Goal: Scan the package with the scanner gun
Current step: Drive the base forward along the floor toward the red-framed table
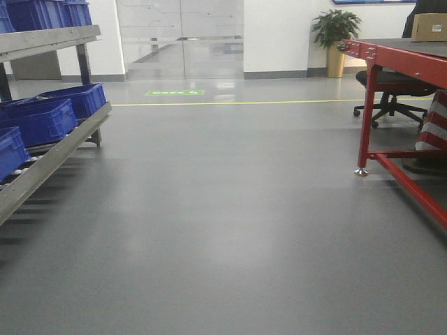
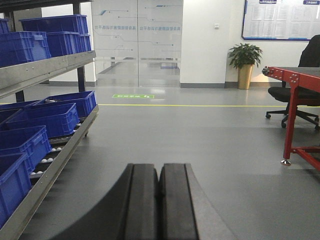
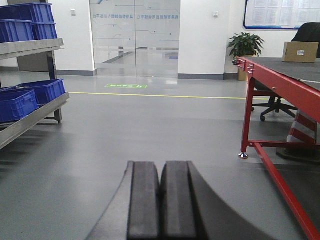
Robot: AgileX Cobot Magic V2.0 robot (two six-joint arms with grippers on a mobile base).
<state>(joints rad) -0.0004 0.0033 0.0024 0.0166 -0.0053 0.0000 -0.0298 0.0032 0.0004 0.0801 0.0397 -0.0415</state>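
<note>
Facing open grey floor, both arms are carried low and pointed forward, which I judge to be a travelling posture: nothing to work on lies within reach. The left gripper (image 2: 160,171) has its two black pads pressed flat against each other with nothing between them, and the right gripper (image 3: 160,169) is clenched empty in the same way.

The red table (image 3: 280,82) is the landmark, standing ahead and to the right. On its dark top, toward the far end, sits a cardboard box (image 3: 300,51), probably the package. It is plain brown and rectangular with a small white label on the side facing the camera. It is too far off to make out a barcode or a slot. The scanner gun shows in no view.

Beyond the red table stand an office chair (image 1: 391,98) and a potted plant (image 1: 335,35). Well across the floor from the table, a roller rack (image 2: 55,170) holds blue crates (image 2: 47,120). The first step is likely to approach the table.
</note>
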